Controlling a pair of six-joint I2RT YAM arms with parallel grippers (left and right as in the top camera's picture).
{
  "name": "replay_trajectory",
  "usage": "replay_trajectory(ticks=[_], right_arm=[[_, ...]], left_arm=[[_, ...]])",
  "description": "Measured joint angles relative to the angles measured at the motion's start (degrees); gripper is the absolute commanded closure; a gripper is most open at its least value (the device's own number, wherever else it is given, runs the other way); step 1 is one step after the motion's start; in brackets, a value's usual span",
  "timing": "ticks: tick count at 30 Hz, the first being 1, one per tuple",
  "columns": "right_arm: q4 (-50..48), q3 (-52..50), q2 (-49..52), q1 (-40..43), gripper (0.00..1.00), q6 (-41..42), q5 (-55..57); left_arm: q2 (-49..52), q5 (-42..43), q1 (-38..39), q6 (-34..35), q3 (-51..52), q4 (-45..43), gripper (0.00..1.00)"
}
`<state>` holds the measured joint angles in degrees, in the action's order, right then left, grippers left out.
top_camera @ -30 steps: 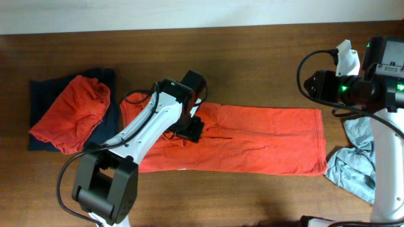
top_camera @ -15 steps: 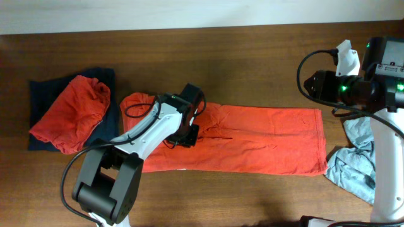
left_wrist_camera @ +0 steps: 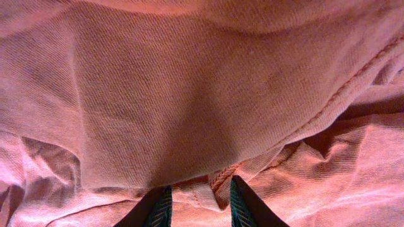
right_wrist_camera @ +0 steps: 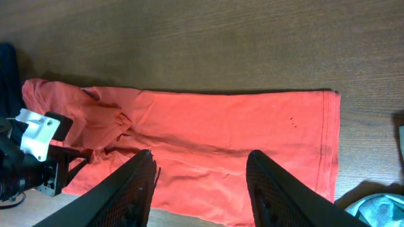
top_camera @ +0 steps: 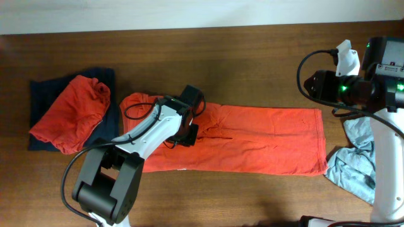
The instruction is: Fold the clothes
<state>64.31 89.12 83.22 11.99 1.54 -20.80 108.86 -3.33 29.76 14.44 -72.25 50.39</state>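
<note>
Well to the left of the left fingers (left_wrist_camera: pixel 161 211), a dark navy garment (top_camera: pixel 39 88) lies flat on the wooden bench (top_camera: pixel 252 57). A crumpled red-orange garment (top_camera: pixel 69 113) is heaped on top of the navy one. The left fingers are down on the left part of a red-orange shirt (top_camera: pixel 265 142), which is spread in a long strip across the middle of the bench. In the left wrist view they are part open over a bunched fold of its cloth, near a stitched seam, with wrinkles spreading around them. From there the shirt runs away to the right of the left fingers and lies mostly flat, with a straight hemmed edge at its far end. The right fingers (right_wrist_camera: pixel 136 189) hang high above the bench, beyond that hemmed end. They stand apart with nothing between them, and the whole shirt shows below them in the right wrist view. A grey-blue garment (top_camera: pixel 353 164) lies rumpled near the right edge of the bench, just beside the shirt's hem and below the raised right arm (top_camera: pixel 385 139).
</note>
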Motion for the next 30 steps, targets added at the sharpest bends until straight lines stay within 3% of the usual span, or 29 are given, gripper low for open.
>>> replay_trajectory(ticks=[2,6,12,15,20,28,30], right_arm=[[0.0,0.0,0.0,0.0,0.5,0.0,0.0],[0.0,0.0,0.0,0.0,0.5,0.02,0.0],[0.0,0.0,0.0,0.0,0.5,0.0,0.0],[0.0,0.0,0.0,0.0,0.5,0.02,0.02],[0.0,0.0,0.0,0.0,0.5,0.0,0.0],[0.0,0.0,0.0,0.0,0.5,0.04,0.02],[0.0,0.0,0.0,0.0,0.5,0.0,0.0]], left_arm=[[0.0,-0.15,0.02,0.0,0.17,-0.11,0.71],[0.0,-0.35,0.0,0.22,0.44,-0.35,0.86],[0.0,-0.85,0.02,0.17,0.48,-0.35,0.87],[0.0,-1.22,0.02,0.15,0.48,-0.28,0.58],[0.0,-1.46,0.0,0.37,0.48,-0.13,0.56],[0.02,-1.62,0.0,0.55,1.09,-0.5,0.85],[0.02,-1.66,0.02,0.35,1.29,-0.46,0.85]])
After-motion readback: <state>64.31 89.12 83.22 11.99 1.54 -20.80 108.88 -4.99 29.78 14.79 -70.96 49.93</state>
